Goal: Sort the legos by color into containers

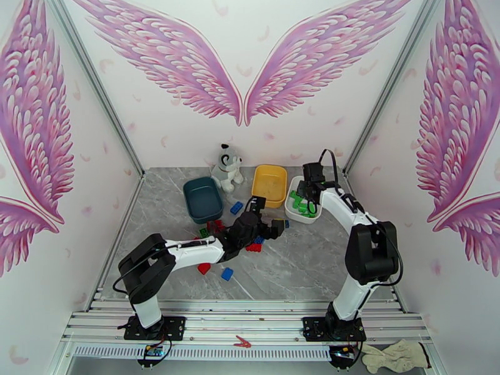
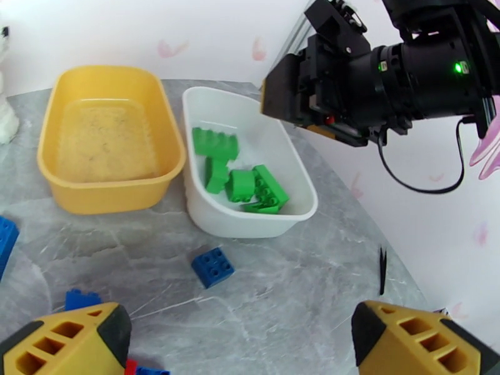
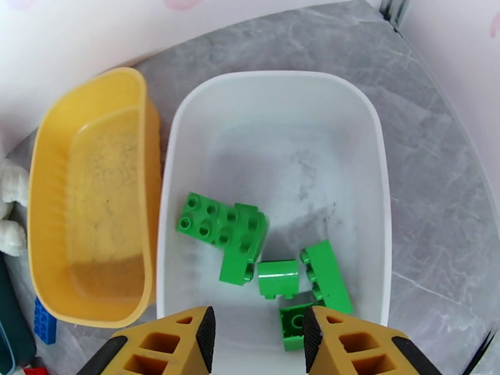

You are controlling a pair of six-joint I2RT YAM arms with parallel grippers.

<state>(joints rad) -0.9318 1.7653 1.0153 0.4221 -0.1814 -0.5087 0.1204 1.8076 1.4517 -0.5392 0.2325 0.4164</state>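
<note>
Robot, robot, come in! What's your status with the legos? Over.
Left gripper: jaws open, empty, blue lego ahead. Right gripper: jaws parted over white tub, green legos inside. Yellow tub empty. Nothing blocking seen.

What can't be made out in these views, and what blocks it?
Top view: small red and blue plastic bricks partly under the left arm.
Left wrist view: far rim of the white plastic tub, behind the right gripper.
Right wrist view: one green brick behind a fingertip; dark teal tub cut by the left edge.
</note>
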